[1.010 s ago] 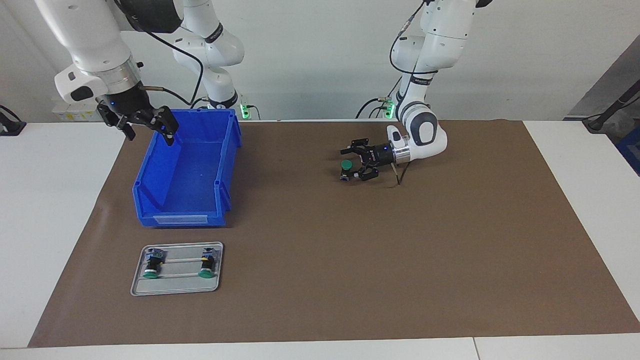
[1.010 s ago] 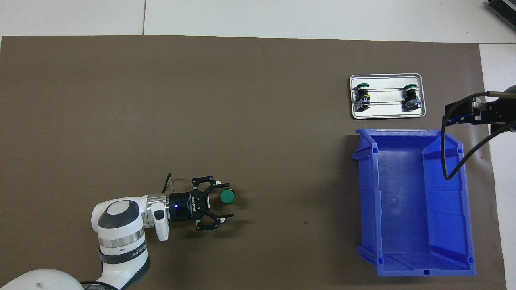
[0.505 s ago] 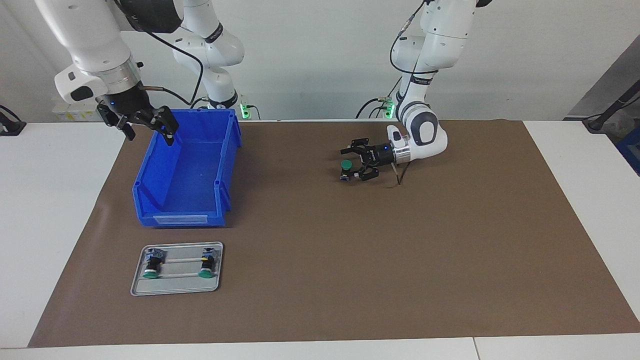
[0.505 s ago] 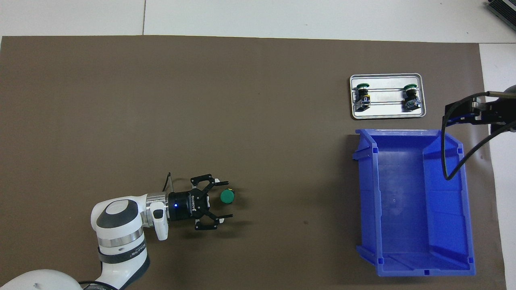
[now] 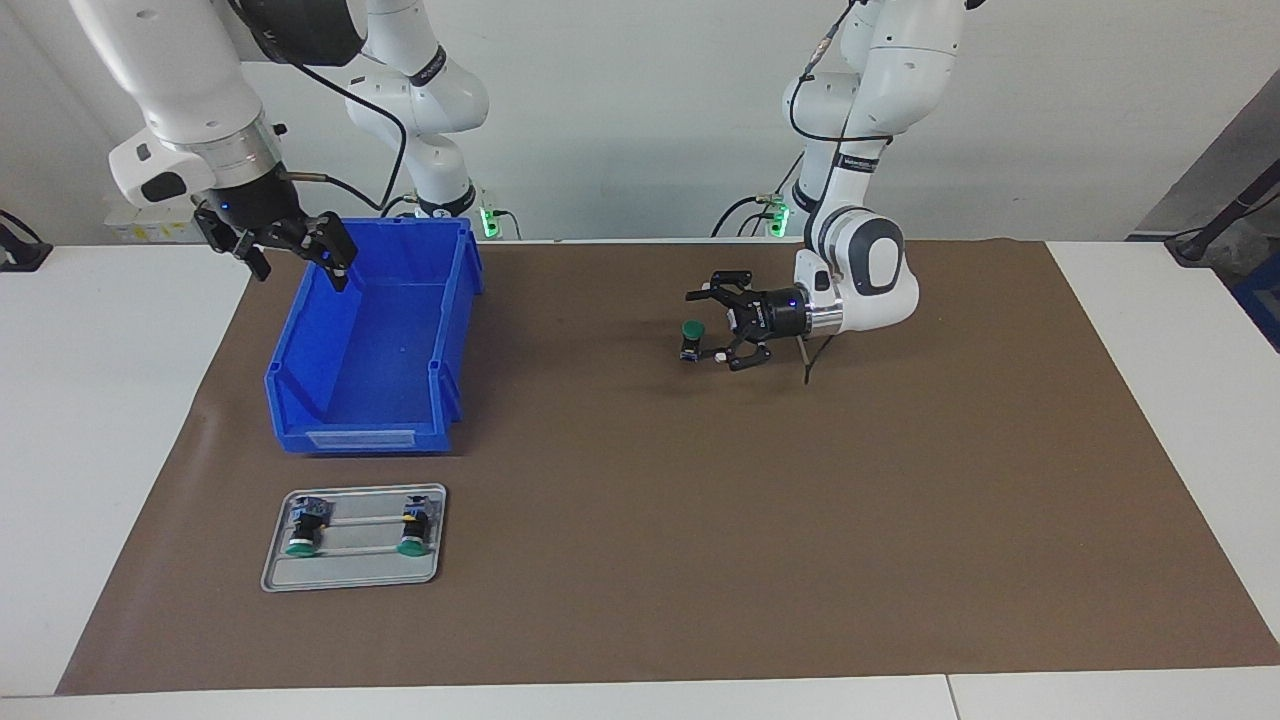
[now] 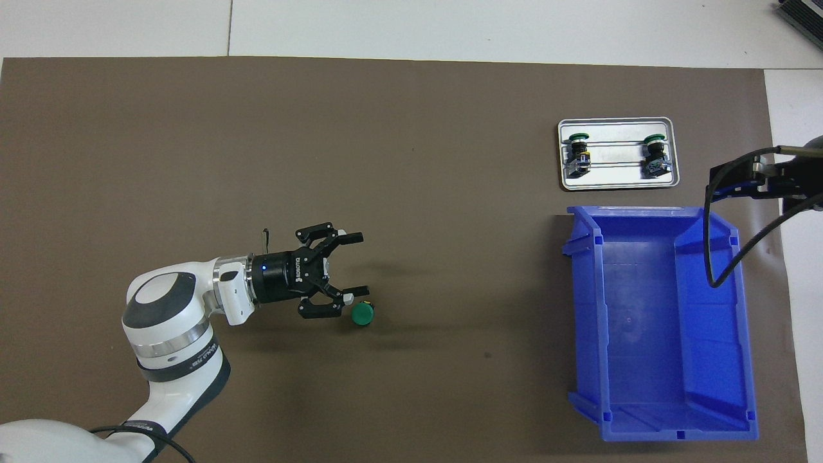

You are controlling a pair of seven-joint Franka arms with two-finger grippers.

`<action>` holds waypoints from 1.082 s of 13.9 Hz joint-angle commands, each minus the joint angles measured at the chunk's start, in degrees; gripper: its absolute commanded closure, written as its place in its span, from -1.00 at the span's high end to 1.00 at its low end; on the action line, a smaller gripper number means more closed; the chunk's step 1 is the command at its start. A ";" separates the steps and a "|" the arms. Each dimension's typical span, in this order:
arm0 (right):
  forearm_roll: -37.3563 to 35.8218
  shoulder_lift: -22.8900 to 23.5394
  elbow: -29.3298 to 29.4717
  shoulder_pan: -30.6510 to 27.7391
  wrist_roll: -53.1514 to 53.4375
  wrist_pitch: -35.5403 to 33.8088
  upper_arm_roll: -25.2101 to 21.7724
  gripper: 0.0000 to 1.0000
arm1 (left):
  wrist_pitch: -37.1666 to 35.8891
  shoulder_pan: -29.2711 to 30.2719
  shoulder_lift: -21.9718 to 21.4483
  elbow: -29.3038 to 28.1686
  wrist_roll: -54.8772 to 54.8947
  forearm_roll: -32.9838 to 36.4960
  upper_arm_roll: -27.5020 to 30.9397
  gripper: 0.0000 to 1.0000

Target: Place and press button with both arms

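The left gripper (image 5: 712, 326) hangs spread and empty. The button (image 5: 690, 338) stands cap-up on the mat at its four o'clock in the overhead view, placed but unpressed. The right gripper (image 5: 292, 250) waits spread over the blue bin (image 5: 455, 300).

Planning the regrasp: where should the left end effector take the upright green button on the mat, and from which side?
Grip the black body under the green cap of the button, coming in level from the left arm's end. It stands upright, cap up; the cap overhangs, so fingers fit below it. The left end effector is open beside it.
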 commanded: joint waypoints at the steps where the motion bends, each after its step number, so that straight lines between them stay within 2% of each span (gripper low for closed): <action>1: 0.66 -1.14 -1.37 -0.58 0.04 0.33 0.25 1.00 | 2.00 1.13 -0.86 4.58 -13.70 -0.33 0.31 0.98; 2: 0.66 -1.14 -1.37 -0.58 0.04 0.33 0.25 1.00 | 6.89 1.13 -2.78 6.08 -19.15 0.11 0.32 0.98; 4: 0.66 -1.23 -1.37 -0.66 0.04 0.33 0.25 1.00 | 22.67 0.18 -7.61 10.03 -33.98 0.55 -0.38 0.98; 5: 0.66 -1.14 -1.46 -0.66 0.04 0.33 0.25 1.00 | 29.11 -0.53 -8.50 12.66 -41.02 0.64 -1.17 0.99; 6: 0.66 -1.23 -1.46 -0.58 0.04 0.33 0.25 1.00 | 33.78 -1.23 -8.77 14.86 -45.96 0.90 -1.70 0.99; 8: 0.66 -1.23 -1.37 -0.66 -0.05 0.33 0.25 1.00 | 40.13 -1.68 -9.99 15.76 -51.70 5.09 -2.40 0.99; 11: 0.66 -1.23 -1.37 -0.58 0.04 0.33 0.25 1.00 | 43.50 -3.08 -11.40 16.11 -62.59 15.10 -2.94 1.00; 13: 0.66 -1.23 -1.37 -0.66 0.04 0.16 0.25 1.00 | 42.10 -3.52 -13.15 15.94 -69.88 25.03 -3.37 1.00; 15: 0.66 -1.23 -1.37 -0.66 0.04 0.24 0.25 1.00 | 36.76 -4.23 -14.22 16.02 -77.17 33.47 -3.29 1.00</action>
